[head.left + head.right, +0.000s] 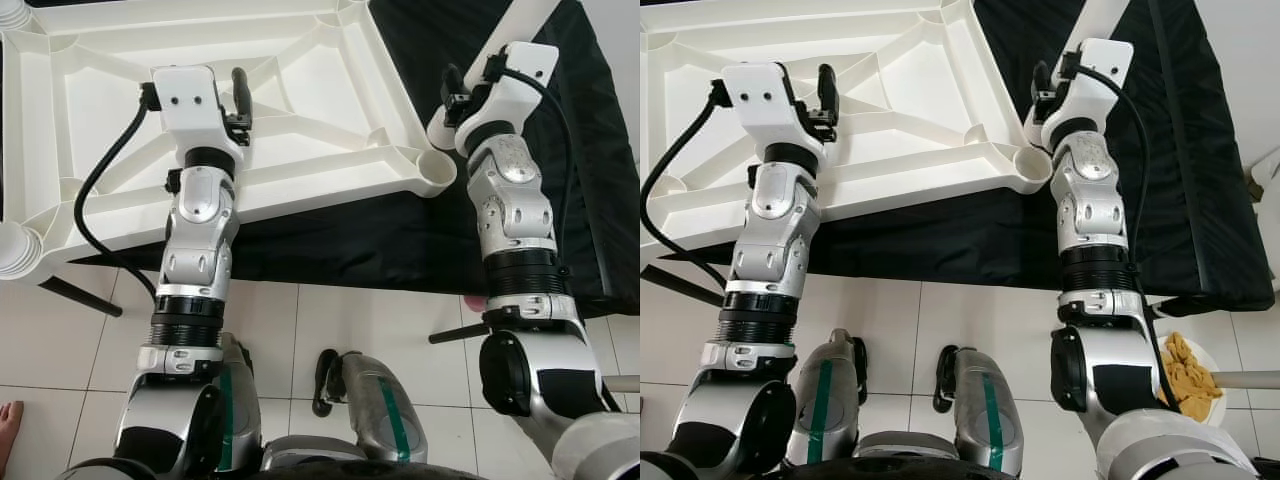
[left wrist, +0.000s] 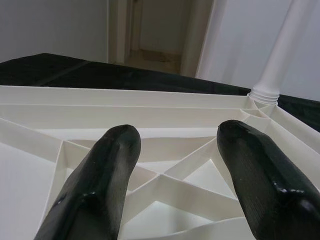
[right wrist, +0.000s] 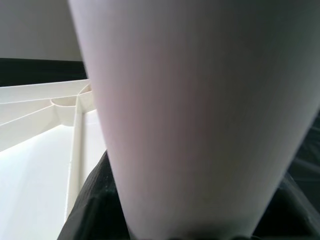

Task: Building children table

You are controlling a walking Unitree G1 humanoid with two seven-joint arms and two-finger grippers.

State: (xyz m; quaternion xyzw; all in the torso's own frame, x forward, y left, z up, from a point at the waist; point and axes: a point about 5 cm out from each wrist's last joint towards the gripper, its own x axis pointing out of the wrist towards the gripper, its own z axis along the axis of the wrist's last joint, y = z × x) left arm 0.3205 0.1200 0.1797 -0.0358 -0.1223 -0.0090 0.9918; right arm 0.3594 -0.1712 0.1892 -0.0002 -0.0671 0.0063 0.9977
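While the white tabletop (image 1: pixel 300 90) lies upside down on the black cloth (image 1: pixel 420 235), my left gripper (image 2: pixel 175 165) hovers over its ribs, jaws apart and empty. My right gripper (image 1: pixel 1045 95) clamps a white table leg (image 3: pixel 200 115) beside the near corner socket (image 1: pixel 1032 160).

No text, label, brand, number or sign can be read on anything here.

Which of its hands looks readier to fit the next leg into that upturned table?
Probably the right hand: it already grips a white leg beside the corner socket. The left hand hovers open over the table's ribs.
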